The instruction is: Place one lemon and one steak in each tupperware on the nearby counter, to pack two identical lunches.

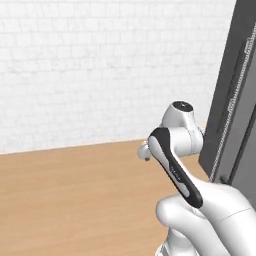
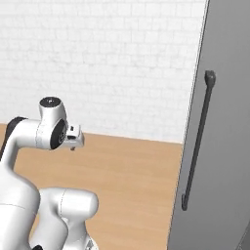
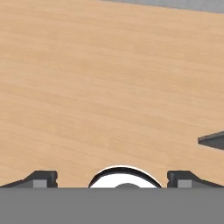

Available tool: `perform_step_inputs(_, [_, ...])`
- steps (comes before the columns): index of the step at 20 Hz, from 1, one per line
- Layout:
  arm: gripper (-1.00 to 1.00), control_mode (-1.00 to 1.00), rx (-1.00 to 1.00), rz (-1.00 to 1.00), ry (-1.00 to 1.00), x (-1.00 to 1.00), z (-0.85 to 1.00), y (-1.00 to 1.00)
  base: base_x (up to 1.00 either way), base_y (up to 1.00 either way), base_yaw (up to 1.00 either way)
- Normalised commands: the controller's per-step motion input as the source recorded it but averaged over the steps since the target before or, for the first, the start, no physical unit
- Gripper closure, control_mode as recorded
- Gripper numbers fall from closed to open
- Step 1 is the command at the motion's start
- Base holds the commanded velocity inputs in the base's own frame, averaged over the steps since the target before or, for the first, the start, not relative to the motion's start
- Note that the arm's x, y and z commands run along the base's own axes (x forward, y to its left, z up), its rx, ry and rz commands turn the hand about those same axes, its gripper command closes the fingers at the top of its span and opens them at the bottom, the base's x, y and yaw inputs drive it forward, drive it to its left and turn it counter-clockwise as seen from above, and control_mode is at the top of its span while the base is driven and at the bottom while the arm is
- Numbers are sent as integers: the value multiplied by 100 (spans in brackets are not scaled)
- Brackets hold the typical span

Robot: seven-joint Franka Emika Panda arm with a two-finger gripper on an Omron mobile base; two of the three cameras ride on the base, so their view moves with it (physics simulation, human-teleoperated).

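Your jaws [image 3: 112, 178] stood wide open and held nothing over bare wooden floor [image 3: 109, 78], beside a tall grey door with a dark handle [image 2: 196, 141], so you were, I judge, at the search step, needing next to find lemons, steaks and tupperware, none in sight.

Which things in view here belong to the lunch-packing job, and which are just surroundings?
Job: gripper, open and empty.
Surroundings: grey door; its dark handle; white brick wall; light wooden surface.
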Motion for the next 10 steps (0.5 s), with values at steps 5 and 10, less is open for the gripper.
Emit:
perform_step_inputs(5, [-100, 100, 0, 0, 0, 0, 0, 0, 100, 83, -1])
perform_step_inputs(10, [-100, 100, 0, 0, 0, 0, 0, 0, 100, 46, -4])
